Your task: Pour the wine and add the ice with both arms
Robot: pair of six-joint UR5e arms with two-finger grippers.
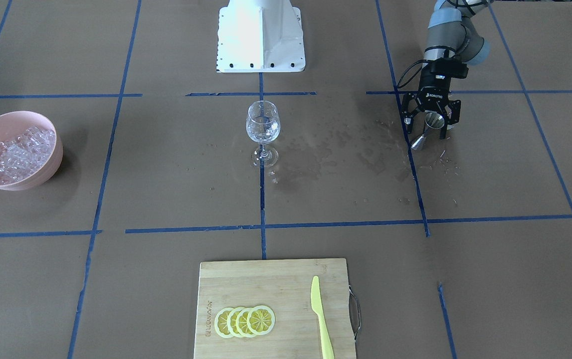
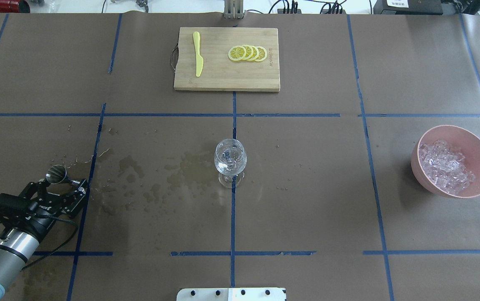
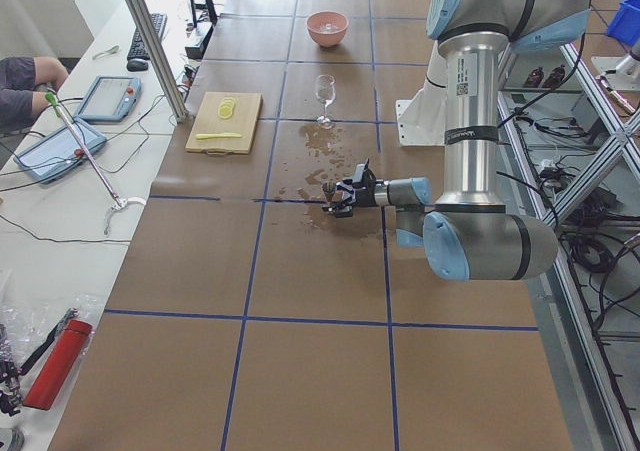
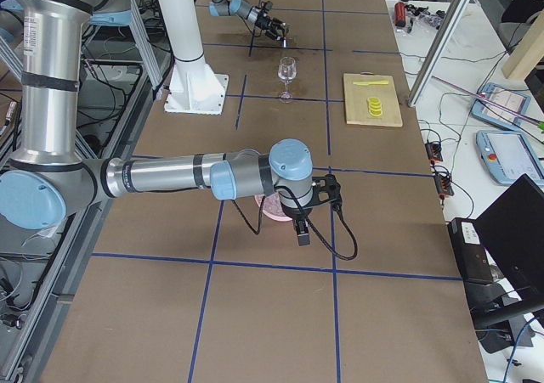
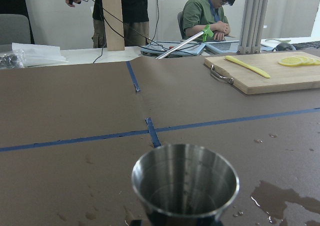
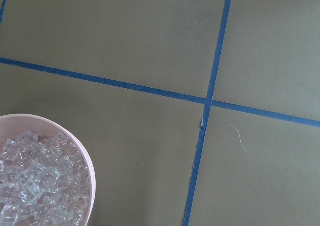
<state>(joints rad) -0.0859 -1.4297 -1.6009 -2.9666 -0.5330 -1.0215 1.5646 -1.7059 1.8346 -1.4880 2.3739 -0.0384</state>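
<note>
**Little cup down, ice comes next**

I see my left gripper point(image 1: 428, 133) low at the desk point(image 2: 306, 188), far out on its own side. Its jaws stand wide, one on each side of the little metal cup point(image 5: 185, 181), with a gap on both sides. The cup stands upright, so I think it sits on the desk, where nothing can spill from it. Wet spots point(image 2: 156, 184) lie between it and the wine glass point(image 2: 230, 159). The glass is in the middle, where both arms can reach it. I cannot tell what it holds.

The ice point(image 2: 447, 167) is heaped in the pink bowl point(image 1: 49, 172), well apart from the glass, on the right arm's side. My right gripper point(image 4: 303, 228) hangs beside that bowl and points down, I guess to grab ice. I cannot tell if its jaws are wide or closed.
</note>
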